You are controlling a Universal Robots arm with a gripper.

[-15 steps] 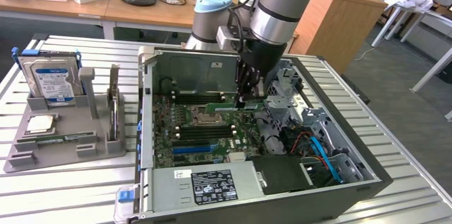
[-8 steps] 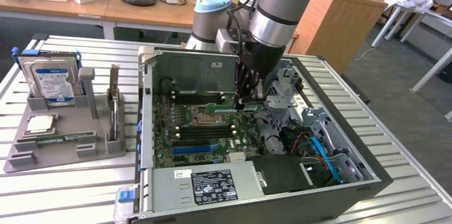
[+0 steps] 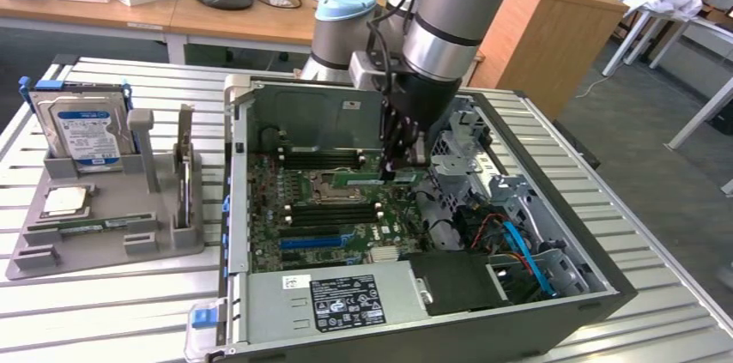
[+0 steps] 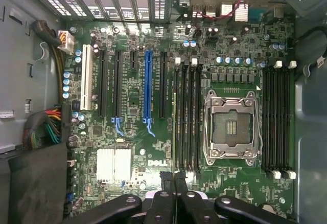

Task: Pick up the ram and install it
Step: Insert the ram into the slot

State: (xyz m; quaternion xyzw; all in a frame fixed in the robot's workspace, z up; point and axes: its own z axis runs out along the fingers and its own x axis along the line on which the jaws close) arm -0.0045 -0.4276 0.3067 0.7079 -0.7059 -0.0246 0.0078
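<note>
1. The black two-finger gripper (image 3: pixel 396 167) of the arm is down inside the open grey metal computer case (image 3: pixel 584 217), above the green motherboard (image 4: pixel 133 142)
2. Its fingers (image 4: pixel 166 193) stand almost together, with only a thin slit between them. They pinch the long, narrow, thin green circuit-board stick, the ram (image 3: pixel 364 181); in the wrist view the ram (image 4: pixel 174 132) is a fine greenish edge running away from the fingertips
3. The ram hangs over the bank of black memory slots (image 4: pixel 189 116) that lies between the silver processor socket (image 4: pixel 230 127) and the long expansion slots (image 4: pixel 116 86). I cannot tell whether its lower edge touches a slot
4. A second green stick of the same kind (image 3: pixel 92 226) stands on its long edge in the grey holder tray (image 3: pixel 115 256), well apart from the case, at the exterior view's left
5. What could go wrong, in my judgement:
   - if the ram is a little beside the slot, its edge lands on the slot wall or on an end latch
   - if it is tilted, only one end goes in
   - such a thin board can turn or slip between the fingers when it is pushed
   - a reversed notch would stop it, and hard pressing could then bend the motherboard
6. The long axis of the ram is level and parallel to the slots, going from the exterior view's left to its right. The board stands on its edge, and I judge that the contact edge points down to the motherboard
</note>
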